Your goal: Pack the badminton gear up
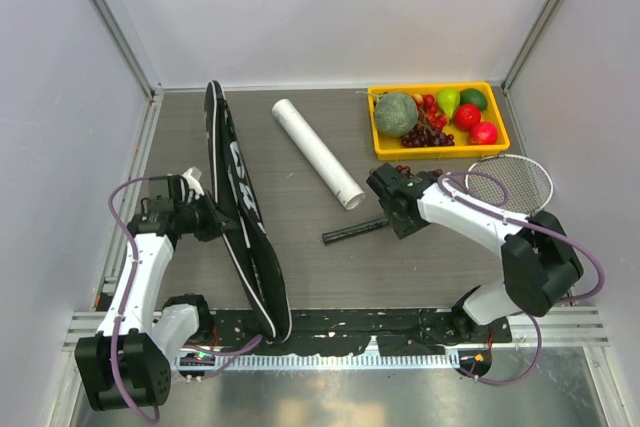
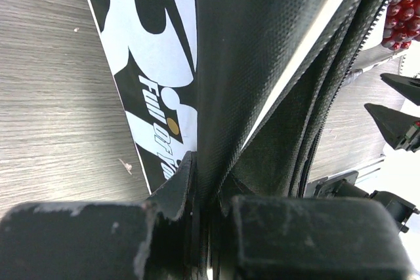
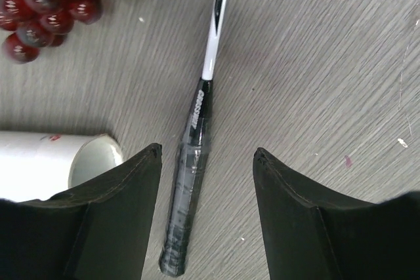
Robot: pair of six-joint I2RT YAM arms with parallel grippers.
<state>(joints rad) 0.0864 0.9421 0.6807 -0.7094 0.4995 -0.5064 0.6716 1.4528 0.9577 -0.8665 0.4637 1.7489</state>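
Observation:
The black racket bag (image 1: 243, 217) stands on edge at the left, running from the back to the near rail. My left gripper (image 1: 212, 219) is shut on its black fabric edge (image 2: 216, 162). A silver-headed racket (image 1: 510, 179) lies at the right, its black handle (image 1: 355, 230) pointing to the middle. My right gripper (image 1: 398, 217) is open just above that handle (image 3: 187, 188), which lies between the fingers nearer the left one. The long white tube (image 1: 317, 151) lies at the back middle; its open end shows in the right wrist view (image 3: 92, 162). No shuttlecock shows, and only one racket.
A yellow tray (image 1: 438, 137) of fruit stands at the back right. A dark red grape bunch (image 3: 52, 1) lies just in front of it, beside the racket shaft. Grey walls close the table at the back and both sides.

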